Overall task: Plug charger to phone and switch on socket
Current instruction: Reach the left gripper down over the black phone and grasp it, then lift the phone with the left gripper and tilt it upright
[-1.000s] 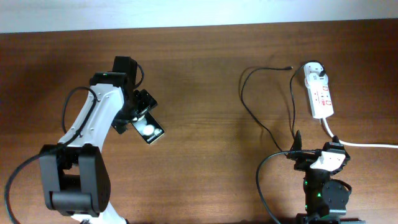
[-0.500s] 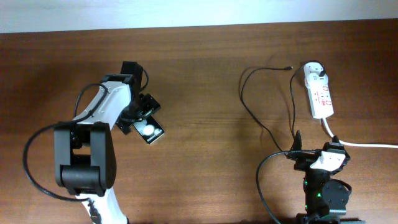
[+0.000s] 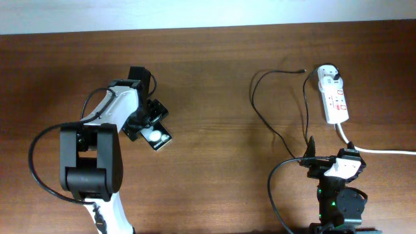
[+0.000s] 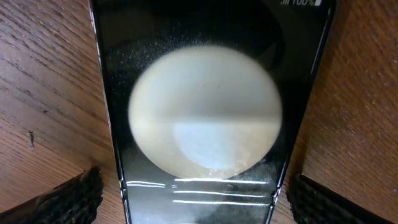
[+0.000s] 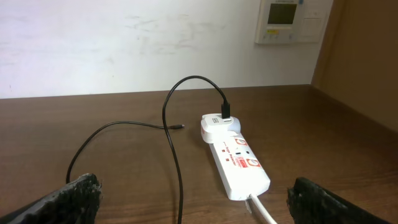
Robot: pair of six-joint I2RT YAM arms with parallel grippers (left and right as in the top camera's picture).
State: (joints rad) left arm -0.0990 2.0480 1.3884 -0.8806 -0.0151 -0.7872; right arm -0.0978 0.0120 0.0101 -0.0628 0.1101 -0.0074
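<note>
The phone (image 4: 199,124) lies flat on the surface (image 3: 214,78), left of centre. The left end effector (image 4: 196,202) is spread wide astride it, fingers clear of both edges and gripping nothing, apparently positioned to seize it. The charger (image 5: 216,126) lies well apart at right, its adapter seated in the socket (image 5: 239,165) and its plug tip loose. The right end effector (image 5: 199,208) sits wide open and empty, facing them.

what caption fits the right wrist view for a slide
Charger cable loops from its white adapter in the power strip, plug tip free on the table
</note>
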